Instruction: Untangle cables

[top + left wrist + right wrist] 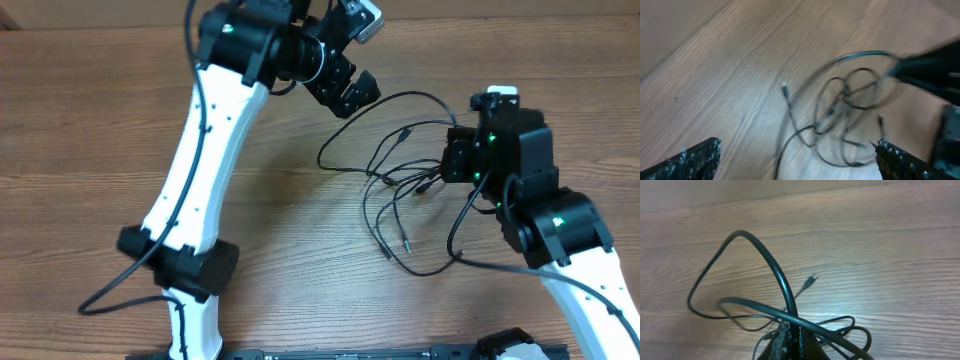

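Observation:
The cables [398, 180] lie as a loose tangle of thin black loops on the wooden table, with small plug ends [405, 131] sticking out. My right gripper [452, 160] is at the tangle's right edge. In the right wrist view this gripper [792, 341] is shut on a black cable [771, 262] that arches up and away from the jaws, and other loops [850, 330] cross beside it. My left gripper [356, 93] hovers up and left of the tangle. Its fingers [696, 159] stand wide open with nothing between them, and the cables [850, 107] lie blurred ahead of this gripper [797, 150].
The white left arm [200, 170] crosses the table's left half, and its thick black wire [110, 292] trails to the left. The right arm [560, 230] fills the right side. A dark rail [340, 352] runs along the front edge.

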`<state>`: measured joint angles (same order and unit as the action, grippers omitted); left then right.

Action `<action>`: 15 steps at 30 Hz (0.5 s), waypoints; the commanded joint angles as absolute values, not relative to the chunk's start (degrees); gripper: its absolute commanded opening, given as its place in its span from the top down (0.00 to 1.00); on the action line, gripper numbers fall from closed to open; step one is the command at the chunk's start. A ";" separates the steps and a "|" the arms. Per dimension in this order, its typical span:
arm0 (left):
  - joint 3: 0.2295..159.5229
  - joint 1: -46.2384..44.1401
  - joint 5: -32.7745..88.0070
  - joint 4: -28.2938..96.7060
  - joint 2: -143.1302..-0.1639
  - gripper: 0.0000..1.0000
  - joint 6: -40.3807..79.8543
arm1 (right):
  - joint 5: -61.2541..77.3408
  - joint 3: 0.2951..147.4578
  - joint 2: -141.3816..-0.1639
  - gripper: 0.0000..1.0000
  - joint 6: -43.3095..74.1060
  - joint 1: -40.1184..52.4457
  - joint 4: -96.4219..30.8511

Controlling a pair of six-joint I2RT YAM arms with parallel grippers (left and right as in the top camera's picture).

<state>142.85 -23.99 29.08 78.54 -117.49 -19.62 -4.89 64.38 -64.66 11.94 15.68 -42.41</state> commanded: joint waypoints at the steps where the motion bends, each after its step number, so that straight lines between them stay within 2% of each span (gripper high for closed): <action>1: 144.66 -25.26 34.57 81.34 -114.24 0.01 -20.56 | -2.15 64.66 -65.34 0.96 11.68 14.20 -40.73; 8: 140.22 -28.58 34.50 86.41 -114.76 0.00 -24.03 | -0.78 66.65 -65.28 0.96 11.92 14.09 -37.67; 15: 135.94 -29.28 33.98 83.57 -114.78 0.01 -24.88 | -1.10 76.71 -65.28 0.96 9.82 14.06 -40.47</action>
<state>137.62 -29.23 33.06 84.77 -114.50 -23.11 -1.28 70.11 -65.98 11.66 14.28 -40.42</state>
